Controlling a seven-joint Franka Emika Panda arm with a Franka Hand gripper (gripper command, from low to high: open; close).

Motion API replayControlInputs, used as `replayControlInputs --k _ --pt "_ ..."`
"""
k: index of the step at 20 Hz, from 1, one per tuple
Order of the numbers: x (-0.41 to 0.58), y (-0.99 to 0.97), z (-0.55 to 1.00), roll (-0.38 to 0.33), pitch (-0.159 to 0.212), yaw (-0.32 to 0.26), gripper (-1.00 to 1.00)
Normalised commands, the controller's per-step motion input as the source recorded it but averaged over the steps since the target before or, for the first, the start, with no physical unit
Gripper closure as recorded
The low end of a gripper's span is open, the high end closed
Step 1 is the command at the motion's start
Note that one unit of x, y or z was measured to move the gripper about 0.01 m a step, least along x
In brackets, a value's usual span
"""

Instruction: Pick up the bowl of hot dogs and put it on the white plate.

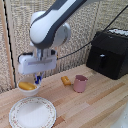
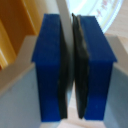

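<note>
The hot dog bowl (image 1: pixel 27 89), small and white with a yellow-orange hot dog (image 1: pixel 27 86) in it, is at the exterior view's left, just behind the white plate (image 1: pixel 32 112). My gripper (image 1: pixel 37 79) hangs over the bowl's right rim with its blue-tipped fingers pointing down. In the wrist view the two blue fingers (image 2: pixel 50 65) are nearly together around a thin white bowl rim (image 2: pixel 63 12). A hot dog (image 2: pixel 12 35) shows on one side and the plate's patterned rim (image 2: pixel 102 12) on the other. I cannot tell whether the bowl is off the table.
A loose orange food piece (image 1: pixel 65 80) and a pink cup (image 1: pixel 80 83) stand on the wooden table (image 1: pixel 95 107) to the right of the bowl. A black appliance (image 1: pixel 110 52) with a cable sits at the back right. A woven wall runs behind.
</note>
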Motion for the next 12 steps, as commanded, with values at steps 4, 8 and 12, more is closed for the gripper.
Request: replayControlInputs --k 4,8,12 --pt "-0.03 0.29 -0.69 -0.113 -0.024 0.124 1.0" --pt "0.0 0.03 -0.63 -0.193 -0.014 0.074 1.0" --pt "0.052 -0.09 -0.42 -0.2 -0.024 0.088 1.0"
